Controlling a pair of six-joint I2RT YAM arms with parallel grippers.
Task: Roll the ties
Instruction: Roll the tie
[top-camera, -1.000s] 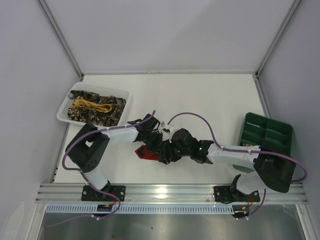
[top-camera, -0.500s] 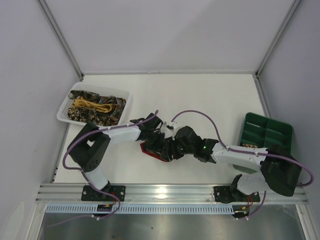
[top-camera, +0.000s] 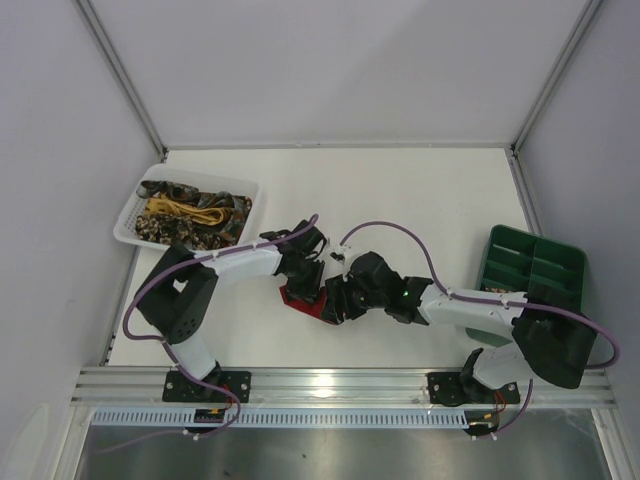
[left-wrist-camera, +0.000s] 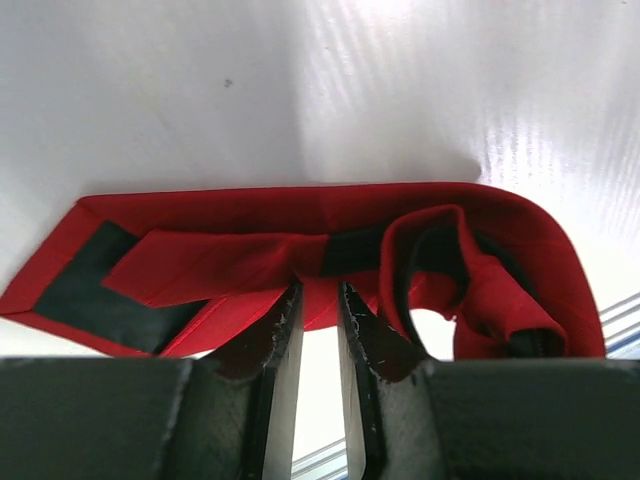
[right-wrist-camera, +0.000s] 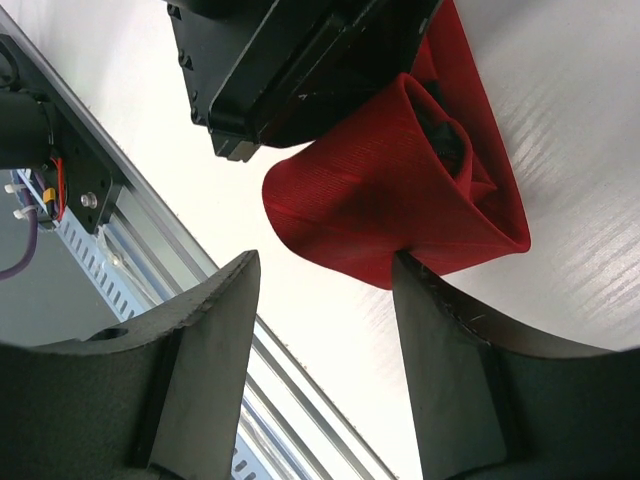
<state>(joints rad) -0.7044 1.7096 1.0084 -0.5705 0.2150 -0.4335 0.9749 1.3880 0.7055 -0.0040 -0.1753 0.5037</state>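
Observation:
A bright red tie (left-wrist-camera: 250, 255) with dark backing lies partly rolled on the white table; its loose roll is at the right of the left wrist view. My left gripper (left-wrist-camera: 318, 292) is closing at the tie's near edge, with no fabric pinched between the tips yet. In the right wrist view the rolled end (right-wrist-camera: 370, 200) sits just beyond my right gripper (right-wrist-camera: 325, 262), which is open, with its right fingertip (right-wrist-camera: 420, 290) touching the roll. From above, both grippers meet over the red tie (top-camera: 298, 300): the left gripper (top-camera: 308, 272) from the upper left, the right gripper (top-camera: 335, 300) from the right.
A white mesh basket (top-camera: 130, 225) at the back left holds brown-gold patterned and yellow ties (top-camera: 190, 212). A green compartment tray (top-camera: 535, 265) stands at the right edge. The metal rail (top-camera: 340, 385) runs along the near table edge.
The red tie has shifted slightly to the right and back from the near edge. The grippers stay bunched together over the tie.

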